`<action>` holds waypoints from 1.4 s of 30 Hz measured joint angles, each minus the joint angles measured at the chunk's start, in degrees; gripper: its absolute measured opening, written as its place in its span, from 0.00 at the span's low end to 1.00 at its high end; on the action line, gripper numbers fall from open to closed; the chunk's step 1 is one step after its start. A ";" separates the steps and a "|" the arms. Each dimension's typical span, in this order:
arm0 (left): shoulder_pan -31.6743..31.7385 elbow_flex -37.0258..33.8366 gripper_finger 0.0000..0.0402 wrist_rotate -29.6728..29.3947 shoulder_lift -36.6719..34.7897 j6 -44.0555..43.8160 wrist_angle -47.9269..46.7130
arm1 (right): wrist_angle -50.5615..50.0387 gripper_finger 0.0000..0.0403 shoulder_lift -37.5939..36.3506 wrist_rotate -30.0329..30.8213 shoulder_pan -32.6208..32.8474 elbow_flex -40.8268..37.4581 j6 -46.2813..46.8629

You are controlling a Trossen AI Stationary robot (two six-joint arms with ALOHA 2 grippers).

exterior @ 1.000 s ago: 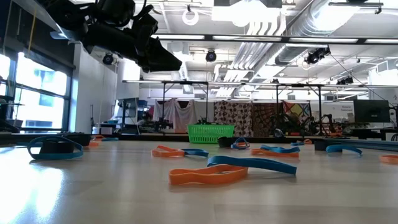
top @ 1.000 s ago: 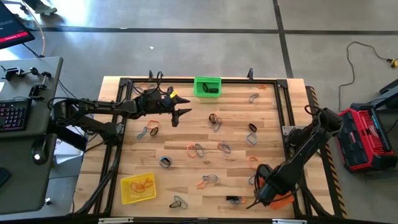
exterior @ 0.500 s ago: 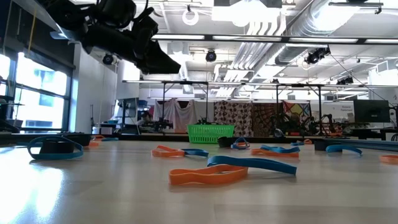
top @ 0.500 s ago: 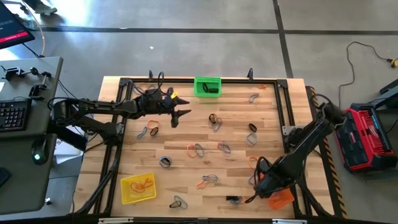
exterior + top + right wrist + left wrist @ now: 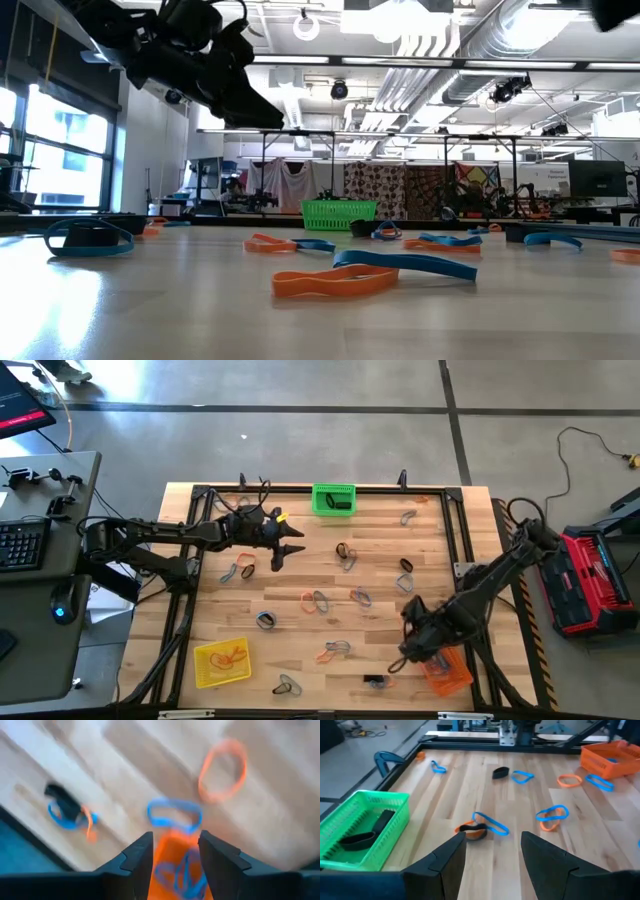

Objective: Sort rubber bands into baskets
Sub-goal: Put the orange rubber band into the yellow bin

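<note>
Step in hand: sorting, between picks. Right pincer [image 5: 408,652] at surface's 5 o'clock, beside small orange plastic mesh basket [image 5: 445,672], fingers parted, apparently empty (wrist view blurred). Arm folded low, elbow toward 3 o'clock.

Left pincer [image 5: 283,555] hovers at 11 o'clock, partly open, empty, arm stretched level. Green plastic mesh basket [image 5: 334,499] at 12; yellow plastic mesh basket [image 5: 222,663] at 7.

Thin floppy rubber bands [image 5: 318,600] scattered mid-surface. Next: descend onto single loop, pinch cleanly.

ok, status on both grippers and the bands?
Left gripper open, empty, above table. Right gripper open beside orange basket. Rubber bands scattered across table. Nothing blocking.
</note>
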 joint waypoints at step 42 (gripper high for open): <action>0.04 -10.88 0.26 0.37 0.00 -3.61 19.74 | 69.49 0.36 2.20 12.78 -50.41 -31.63 -94.72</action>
